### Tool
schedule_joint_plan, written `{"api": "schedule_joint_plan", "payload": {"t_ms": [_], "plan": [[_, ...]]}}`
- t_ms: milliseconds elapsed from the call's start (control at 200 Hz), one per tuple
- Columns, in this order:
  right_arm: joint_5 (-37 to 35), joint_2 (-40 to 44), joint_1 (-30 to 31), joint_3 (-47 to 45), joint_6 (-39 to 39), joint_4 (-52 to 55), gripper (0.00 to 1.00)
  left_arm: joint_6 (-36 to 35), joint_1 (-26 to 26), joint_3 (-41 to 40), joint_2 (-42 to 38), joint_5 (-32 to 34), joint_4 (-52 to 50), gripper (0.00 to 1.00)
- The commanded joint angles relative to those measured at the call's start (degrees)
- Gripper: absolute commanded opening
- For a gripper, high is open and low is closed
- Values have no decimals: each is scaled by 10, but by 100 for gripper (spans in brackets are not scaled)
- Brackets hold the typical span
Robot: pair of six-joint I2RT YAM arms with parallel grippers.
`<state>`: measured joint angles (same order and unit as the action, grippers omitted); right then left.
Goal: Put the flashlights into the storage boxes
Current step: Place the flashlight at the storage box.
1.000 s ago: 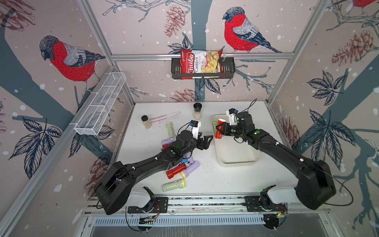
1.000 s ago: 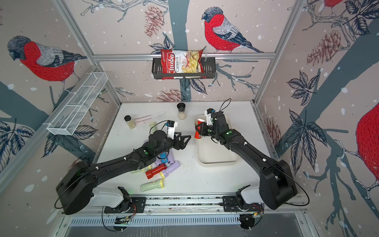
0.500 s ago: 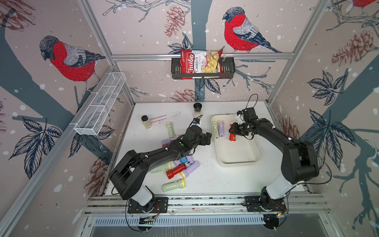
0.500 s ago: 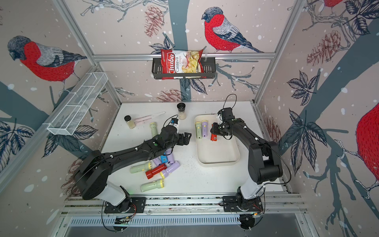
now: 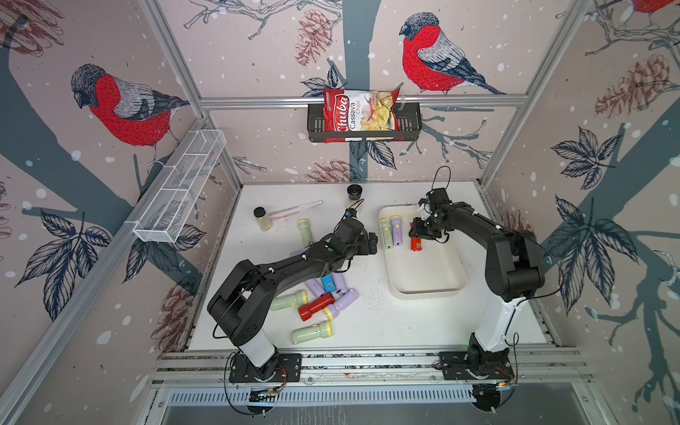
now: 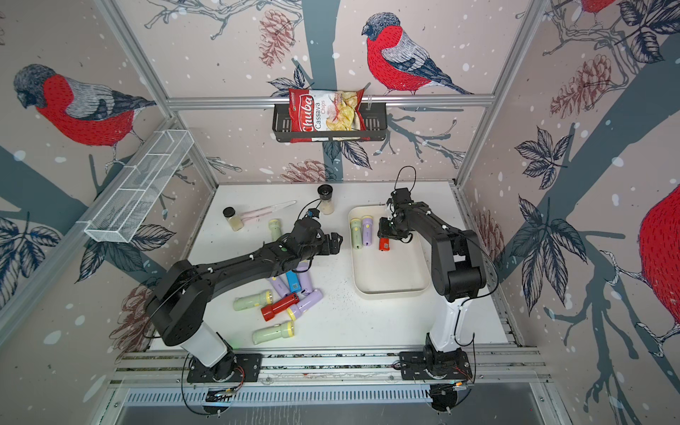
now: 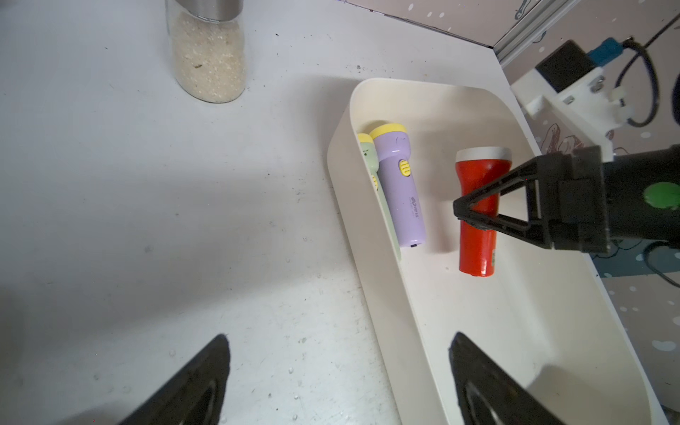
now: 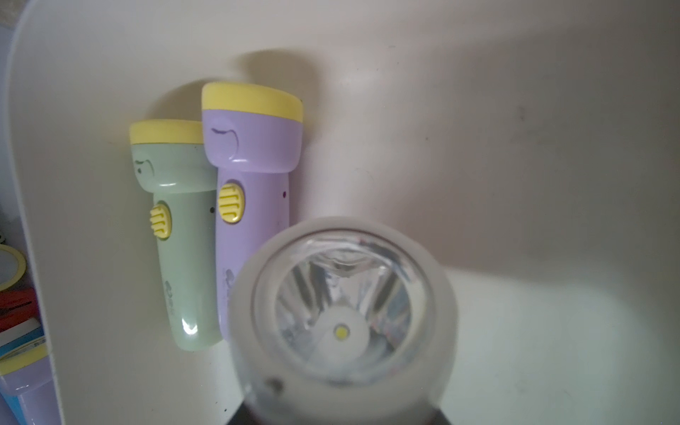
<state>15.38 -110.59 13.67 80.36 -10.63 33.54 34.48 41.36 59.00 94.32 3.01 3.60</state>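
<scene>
Right gripper (image 5: 419, 232) pinched narrow on the body of a red flashlight (image 5: 416, 243), fingers (image 7: 464, 209) across its middle, grey-rimmed head toward the back wall, lens filling the right wrist view. Held low inside the cream tray (image 5: 427, 294), in its far half; resting on the floor or just above it, impossible to tell. Just beside it, on the side of the left arm, a lilac flashlight (image 5: 396, 231) and a green flashlight (image 5: 385, 232), lying flat, touching side by side, yellow heads toward the back wall, the green one against the tray's wall. Left gripper (image 5: 371, 243) spread wide and empty, hovering just outside that same wall, near the two pastel ones and apart from the red one; in the left wrist view one fingertip over the table (image 5: 368, 331), the other over the tray's rim. Under and beside the left arm, a loose heap on the table: a blue flashlight (image 5: 327, 284), a second red flashlight (image 5: 315, 306), several lilac and green ones, some overlapping. One lone green flashlight (image 5: 304, 232) farther back, beside the left forearm. Jar of grains (image 7: 206, 62) upright on the table beyond the left gripper
</scene>
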Motion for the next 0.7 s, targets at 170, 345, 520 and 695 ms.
{"api": "schedule_joint_plan", "payload": {"t_ms": [170,345,520,695], "plan": [[41,-57,-5,64,-3,4,42,6,-16,-7,-6,-22,8,92],[51,-75,-7,78,-9,7,54,6,-20,-11,-9,-24,8,92],[52,-73,-7,80,-12,5,57,8,-21,-12,-13,-29,7,92],[33,-40,-6,74,-16,3,59,14,-23,-11,-24,-35,-6,90]]}}
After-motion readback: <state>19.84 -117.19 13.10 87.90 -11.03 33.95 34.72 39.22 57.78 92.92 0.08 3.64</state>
